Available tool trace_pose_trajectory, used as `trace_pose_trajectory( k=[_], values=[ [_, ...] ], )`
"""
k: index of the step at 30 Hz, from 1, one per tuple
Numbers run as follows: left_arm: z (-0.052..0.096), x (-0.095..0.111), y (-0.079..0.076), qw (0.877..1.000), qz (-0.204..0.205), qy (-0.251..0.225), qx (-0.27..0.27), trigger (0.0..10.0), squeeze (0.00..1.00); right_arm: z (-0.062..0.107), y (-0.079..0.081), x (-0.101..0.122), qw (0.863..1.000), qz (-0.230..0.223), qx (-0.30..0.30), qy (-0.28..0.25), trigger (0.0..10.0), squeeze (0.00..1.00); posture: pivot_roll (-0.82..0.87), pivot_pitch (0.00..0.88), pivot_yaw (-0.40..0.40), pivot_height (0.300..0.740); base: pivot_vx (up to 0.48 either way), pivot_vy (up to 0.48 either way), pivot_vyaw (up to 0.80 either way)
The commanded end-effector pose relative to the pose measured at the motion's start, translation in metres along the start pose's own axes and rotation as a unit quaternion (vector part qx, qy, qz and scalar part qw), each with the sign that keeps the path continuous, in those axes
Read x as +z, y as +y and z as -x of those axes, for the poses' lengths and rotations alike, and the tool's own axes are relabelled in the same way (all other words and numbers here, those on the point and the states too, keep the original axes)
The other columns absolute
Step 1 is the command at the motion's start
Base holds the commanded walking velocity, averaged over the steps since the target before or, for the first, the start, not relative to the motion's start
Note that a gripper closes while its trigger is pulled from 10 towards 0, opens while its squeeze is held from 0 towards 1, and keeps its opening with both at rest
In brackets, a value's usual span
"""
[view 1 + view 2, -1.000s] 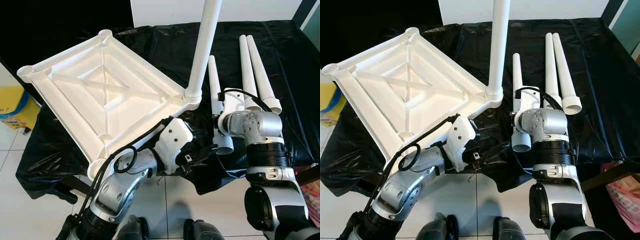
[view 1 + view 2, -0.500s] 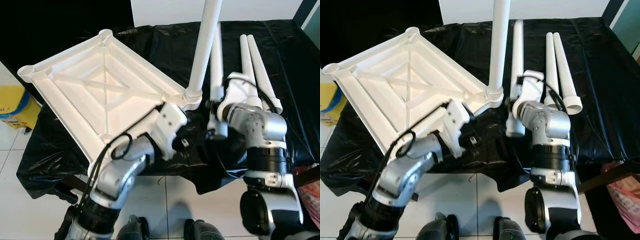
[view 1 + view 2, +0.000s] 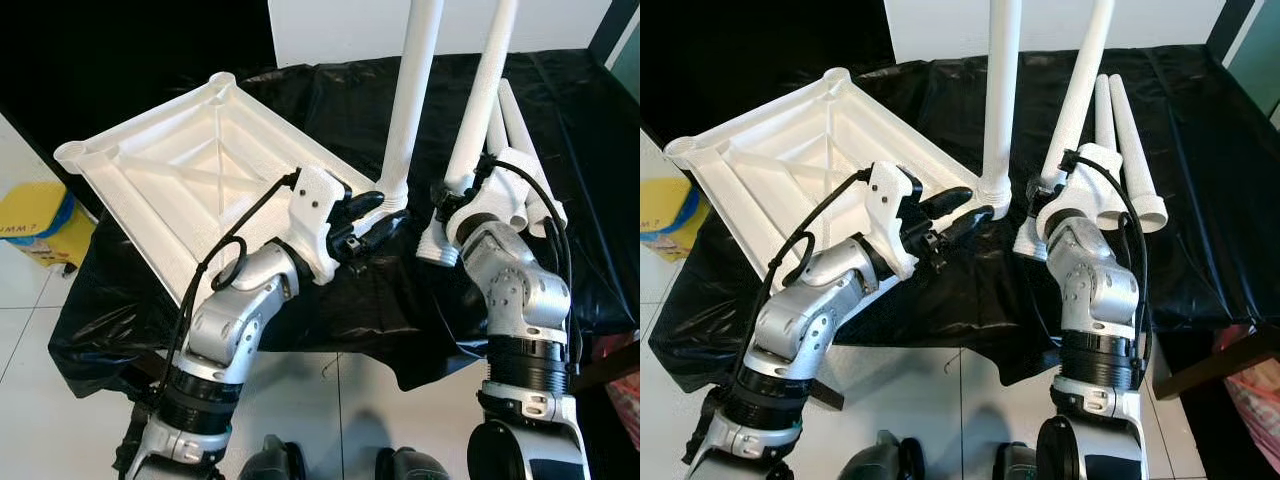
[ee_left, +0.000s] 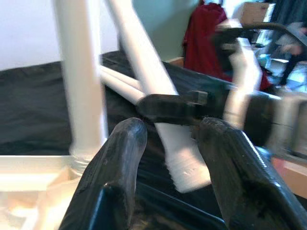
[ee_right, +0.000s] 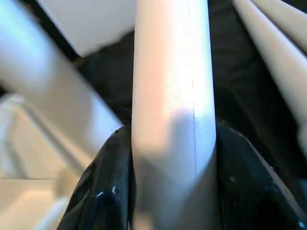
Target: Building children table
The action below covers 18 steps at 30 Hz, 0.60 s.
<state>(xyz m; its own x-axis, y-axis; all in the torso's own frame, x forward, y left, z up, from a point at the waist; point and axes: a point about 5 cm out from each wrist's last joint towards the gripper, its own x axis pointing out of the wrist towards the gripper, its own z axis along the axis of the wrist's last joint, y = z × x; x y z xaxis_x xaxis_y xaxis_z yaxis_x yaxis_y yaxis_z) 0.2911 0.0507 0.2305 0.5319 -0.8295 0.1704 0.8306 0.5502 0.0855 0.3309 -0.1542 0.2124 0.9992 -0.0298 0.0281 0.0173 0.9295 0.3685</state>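
Raised since a second ago: right hand [image 3: 470, 195] has lifted a leg [image 3: 480, 100] off the table [image 3: 600, 150] to near upright, fingers clamped round it | tabletop [image 3: 190, 180] lies upside down, one fitted leg [image 3: 412, 90] standing | left hand [image 3: 368, 215] open, empty, by that corner | step: second leg; next, carry its threaded end to a free socket [image 3: 70, 152].

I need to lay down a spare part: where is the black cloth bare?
Bare black cloth lies right of the two loose legs, out to the edge. A strip runs along the near edge under both arms. Crowded: the upturned tabletop on the left, and the middle, where the left gripper and the right gripper's held leg flank the mounted leg.
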Motion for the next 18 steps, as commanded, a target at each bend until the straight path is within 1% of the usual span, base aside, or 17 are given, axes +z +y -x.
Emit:
trace_pose_trajectory(
  k=[1, 2, 3, 5, 6, 8, 9, 11, 12, 14, 15, 18],
  values=[
    [0.000, 0.002, 0.006, 1.000, -0.010, -0.003, 0.012, 10.0, 0.00, 0.003, 0.009, 0.002, 0.999, -0.011, 0.031, -0.018, 10.0, 0.00, -0.04, 0.033, 0.029, 0.740, 0.000, 0.000, 0.00],
    [0.000, 0.003, 0.012, 1.000, -0.015, -0.002, 0.021, 10.0, 0.00, 0.005, 0.012, 0.001, 0.999, -0.013, 0.046, -0.022, 10.0, 0.00, -0.04, 0.028, 0.029, 0.740, 0.000, 0.000, 0.00],
    [0.000, 0.003, 0.012, 1.000, -0.015, -0.002, 0.021, 10.0, 0.00, 0.005, 0.012, 0.001, 0.999, -0.013, 0.046, -0.022, 10.0, 0.00, -0.04, 0.028, 0.029, 0.740, 0.000, 0.000, 0.00],
    [0.000, 0.003, 0.019, 0.999, -0.016, 0.001, 0.033, 10.0, 0.00, 0.007, 0.016, -0.001, 0.998, -0.010, 0.060, -0.027, 10.0, 0.00, -0.04, 0.027, 0.029, 0.740, 0.000, 0.000, 0.00],
    [0.000, 0.003, 0.019, 0.999, -0.016, 0.001, 0.033, 10.0, 0.00, 0.007, 0.016, -0.001, 0.998, -0.010, 0.060, -0.027, 10.0, 0.00, -0.04, 0.027, 0.029, 0.740, 0.000, 0.000, 0.00],
    [-0.001, 0.003, 0.025, 0.999, -0.021, 0.005, 0.045, 10.0, 0.00, 0.009, 0.022, -0.002, 0.996, -0.005, 0.083, -0.040, 10.0, 0.00, -0.04, 0.024, 0.030, 0.740, 0.000, 0.000, 0.00],
    [-0.001, 0.003, 0.025, 0.999, -0.021, 0.005, 0.045, 10.0, 0.00, 0.009, 0.022, -0.002, 0.996, -0.005, 0.083, -0.040, 10.0, 0.00, -0.04, 0.024, 0.030, 0.740, 0.000, 0.000, 0.00],
    [0.001, 0.010, 0.046, 0.995, -0.029, -0.001, 0.092, 10.0, 0.00, 0.015, 0.038, 0.015, 0.986, 0.012, 0.142, -0.088, 10.0, 0.00, -0.05, 0.017, 0.041, 0.740, 0.000, 0.000, 0.00],
    [0.001, 0.010, 0.046, 0.995, -0.029, -0.001, 0.092, 10.0, 0.00, 0.015, 0.038, 0.015, 0.986, 0.012, 0.142, -0.088, 10.0, 0.00, -0.05, 0.017, 0.041, 0.740, 0.000, 0.000, 0.00],
    [0.003, 0.015, 0.061, 0.992, -0.038, -0.004, 0.123, 10.0, 0.00, 0.019, 0.048, 0.024, 0.976, 0.025, 0.182, -0.117, 10.0, 0.00, -0.05, 0.015, 0.046, 0.740, 0.000, 0.000, 0.00],
    [0.003, 0.015, 0.061, 0.992, -0.038, -0.004, 0.123, 10.0, 0.00, 0.019, 0.048, 0.024, 0.976, 0.025, 0.182, -0.117, 10.0, 0.00, -0.05, 0.015, 0.046, 0.740, 0.000, 0.000, 0.00],
    [0.008, 0.017, 0.080, 0.985, -0.066, 0.016, 0.156, 10.0, 0.00, 0.027, 0.058, 0.031, 0.962, 0.032, 0.229, -0.148, 10.0, 0.00, -0.04, 0.020, 0.054, 0.740, 0.000, 0.000, 0.00]
  ],
)
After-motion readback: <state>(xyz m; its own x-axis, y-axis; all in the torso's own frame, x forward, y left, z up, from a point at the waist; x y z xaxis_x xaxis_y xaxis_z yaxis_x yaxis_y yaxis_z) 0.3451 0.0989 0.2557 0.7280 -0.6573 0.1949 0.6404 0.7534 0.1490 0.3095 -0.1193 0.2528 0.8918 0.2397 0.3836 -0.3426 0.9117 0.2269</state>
